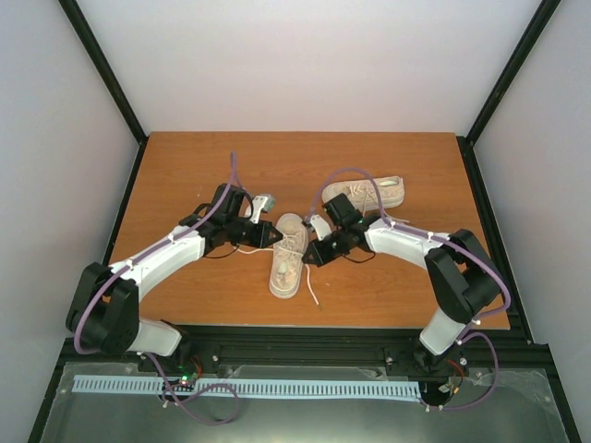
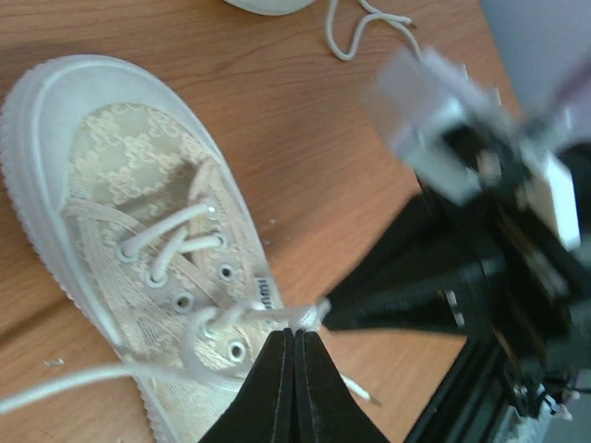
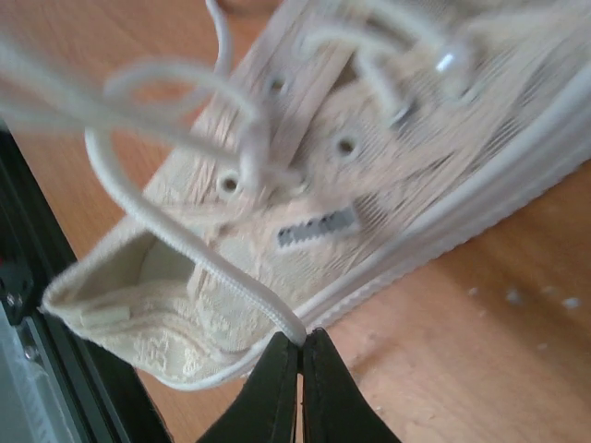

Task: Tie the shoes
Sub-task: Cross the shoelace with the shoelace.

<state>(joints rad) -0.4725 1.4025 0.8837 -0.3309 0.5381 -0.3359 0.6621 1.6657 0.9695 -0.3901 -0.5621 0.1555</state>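
Note:
One cream shoe [image 1: 289, 257] lies mid-table, heel towards the near edge. The other shoe [image 1: 369, 194] stands upright at the back right. My left gripper [image 1: 275, 237] is at the near shoe's left side, and in the left wrist view it [image 2: 295, 332] is shut on a white lace [image 2: 254, 316] pulled taut from that shoe [image 2: 138, 231]. My right gripper [image 1: 307, 254] is at the shoe's right side. In the right wrist view it [image 3: 300, 340] is shut on a lace strand [image 3: 185, 242] looping up from the shoe [image 3: 388, 175]. The two grippers' tips nearly meet.
The wooden table [image 1: 203, 166] has black frame rails at both sides and along the near edge. A loose lace end [image 1: 314, 293] trails towards the near edge. The far shoe's lace [image 2: 360, 32] lies on the wood beyond the near shoe.

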